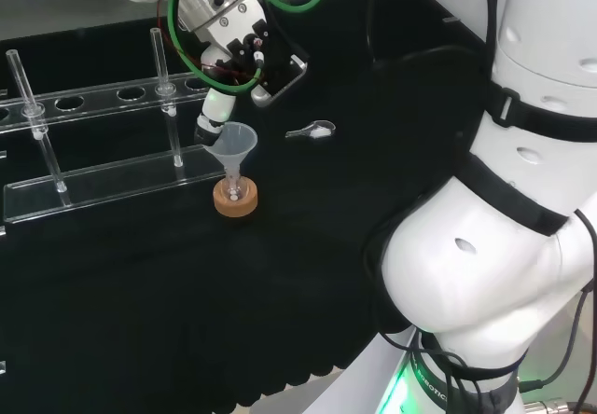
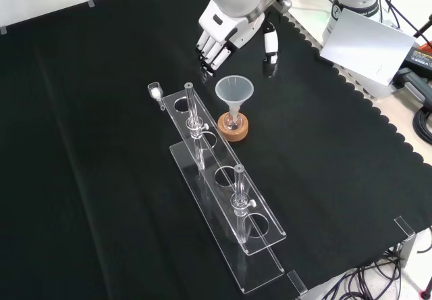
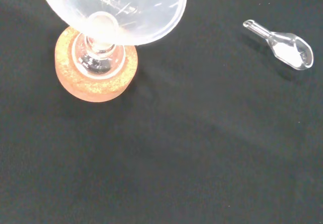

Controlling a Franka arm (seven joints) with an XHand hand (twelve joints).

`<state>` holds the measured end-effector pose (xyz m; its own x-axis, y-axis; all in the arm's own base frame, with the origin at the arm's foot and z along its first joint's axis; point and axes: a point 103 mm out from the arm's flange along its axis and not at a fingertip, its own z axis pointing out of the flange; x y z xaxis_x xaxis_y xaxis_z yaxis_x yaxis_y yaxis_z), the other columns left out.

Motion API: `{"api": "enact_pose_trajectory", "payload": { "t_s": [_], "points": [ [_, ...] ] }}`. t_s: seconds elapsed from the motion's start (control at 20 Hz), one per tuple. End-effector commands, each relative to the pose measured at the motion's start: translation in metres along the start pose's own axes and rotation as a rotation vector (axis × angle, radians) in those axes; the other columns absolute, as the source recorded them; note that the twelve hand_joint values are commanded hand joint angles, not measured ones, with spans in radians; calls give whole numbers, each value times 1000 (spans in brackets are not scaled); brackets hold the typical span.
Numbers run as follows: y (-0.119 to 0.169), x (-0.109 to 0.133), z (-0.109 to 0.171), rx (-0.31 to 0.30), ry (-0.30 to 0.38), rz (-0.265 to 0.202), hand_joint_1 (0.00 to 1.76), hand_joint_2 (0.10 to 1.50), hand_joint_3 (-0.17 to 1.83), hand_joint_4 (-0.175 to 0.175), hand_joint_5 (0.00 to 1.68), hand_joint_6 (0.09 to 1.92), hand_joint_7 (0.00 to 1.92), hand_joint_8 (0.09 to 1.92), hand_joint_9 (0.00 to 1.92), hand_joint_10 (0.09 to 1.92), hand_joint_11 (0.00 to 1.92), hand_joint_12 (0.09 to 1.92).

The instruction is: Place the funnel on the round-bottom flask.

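Hovering with my hand [image 2: 223, 33] open, fingers relaxed and holding nothing, I see the funnel [image 2: 233, 94] just below and in front of my fingertips, stem upright in the round-bottom flask [image 3: 98, 57] on its cork ring [image 2: 233, 127]. Seated, I judge.

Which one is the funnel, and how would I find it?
Find the long clear rack on the black cloth. Beside it sits a round cork ring holding a small glass flask. The funnel is the cloudy cone standing in that flask's neck, wide mouth up.
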<state>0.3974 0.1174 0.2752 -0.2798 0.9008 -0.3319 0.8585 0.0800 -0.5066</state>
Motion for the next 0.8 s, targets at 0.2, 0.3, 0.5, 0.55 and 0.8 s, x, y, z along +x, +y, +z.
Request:
{"api": "enact_pose_trajectory", "payload": {
  "t_s": [0.2, 0.3, 0.5, 0.55, 0.8],
  "points": [
    [-3, -24, 10, -31, 66, -1, 406, 683, 173, -57, 255, 87, 181, 720, 497, 676, 447, 1383],
    [-6, -31, 11, -53, 91, 6, 407, 684, 172, -57, 255, 87, 184, 721, 498, 674, 447, 1383],
    [-9, -51, 22, -75, 158, 16, 407, 685, 169, -57, 260, 87, 195, 723, 505, 673, 449, 1384],
    [-10, -58, 26, -80, 177, 19, 407, 685, 168, -58, 261, 87, 197, 723, 507, 673, 449, 1385],
    [-11, -84, 34, -102, 219, 36, 406, 687, 165, -59, 266, 87, 209, 724, 516, 670, 450, 1386]
  ]
}}
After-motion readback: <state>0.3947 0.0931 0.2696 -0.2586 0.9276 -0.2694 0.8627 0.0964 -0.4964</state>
